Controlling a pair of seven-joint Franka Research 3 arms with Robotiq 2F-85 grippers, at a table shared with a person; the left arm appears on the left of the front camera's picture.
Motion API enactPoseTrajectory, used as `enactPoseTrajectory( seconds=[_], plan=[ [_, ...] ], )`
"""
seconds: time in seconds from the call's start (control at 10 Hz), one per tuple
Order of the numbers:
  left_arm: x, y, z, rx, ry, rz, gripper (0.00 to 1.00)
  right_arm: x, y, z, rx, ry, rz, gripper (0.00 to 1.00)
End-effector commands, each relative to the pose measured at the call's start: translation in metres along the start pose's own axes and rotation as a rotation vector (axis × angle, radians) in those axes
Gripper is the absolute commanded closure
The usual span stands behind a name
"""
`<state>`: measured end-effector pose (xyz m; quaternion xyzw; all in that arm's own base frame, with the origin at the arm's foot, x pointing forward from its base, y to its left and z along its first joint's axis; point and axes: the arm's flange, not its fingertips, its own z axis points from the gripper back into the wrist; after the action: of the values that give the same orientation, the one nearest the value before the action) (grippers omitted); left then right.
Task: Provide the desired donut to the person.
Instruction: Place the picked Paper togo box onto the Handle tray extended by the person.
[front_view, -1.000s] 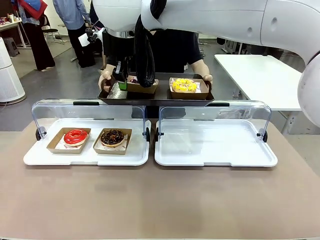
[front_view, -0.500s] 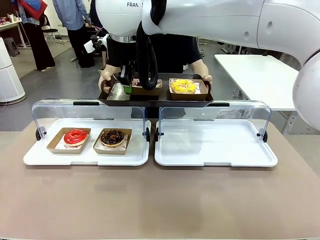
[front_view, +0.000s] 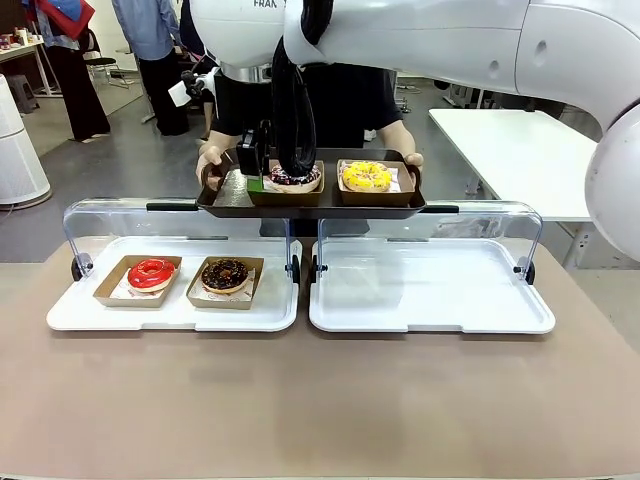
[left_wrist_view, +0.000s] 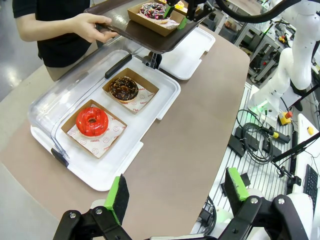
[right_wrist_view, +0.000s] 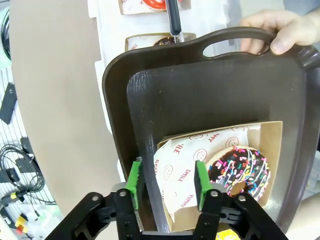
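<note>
On the person's brown tray (front_view: 310, 205), right gripper (right_wrist_view: 165, 182) straddles the sprinkled donut's box (right_wrist_view: 220, 170) wall, fingers apart (donut at two o'clock).

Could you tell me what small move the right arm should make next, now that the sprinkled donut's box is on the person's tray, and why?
Probably lift the right gripper straight up and back. The sprinkled donut in its cardboard box already sits on the dark tray beside the yellow donut, and the jaws look open astride the box's edge, so the box should stay put. The person's hand holds the tray's handle.
</note>
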<state>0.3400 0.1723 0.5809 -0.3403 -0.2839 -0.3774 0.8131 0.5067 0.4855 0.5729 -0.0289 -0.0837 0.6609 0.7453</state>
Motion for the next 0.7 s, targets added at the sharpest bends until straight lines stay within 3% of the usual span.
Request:
enactPoseTrajectory(
  seconds=[0.0, 0.1, 0.6],
  plan=[
    [-0.0007, -0.0009, 0.0009, -0.002, -0.007, -0.005, 0.00, 0.0072, -0.0047, 0.0096, -0.006, 0.015, 0.023, 0.05],
    [-0.0007, -0.0009, 0.0009, -0.002, -0.007, -0.005, 0.00, 0.0072, -0.0058, 0.0094, -0.004, 0.010, 0.024, 0.00],
    [-0.0007, -0.0009, 0.0009, -0.002, -0.007, -0.005, 0.00, 0.0051, -0.0044, 0.0108, 0.006, 0.005, 0.039, 0.00]
  ],
)
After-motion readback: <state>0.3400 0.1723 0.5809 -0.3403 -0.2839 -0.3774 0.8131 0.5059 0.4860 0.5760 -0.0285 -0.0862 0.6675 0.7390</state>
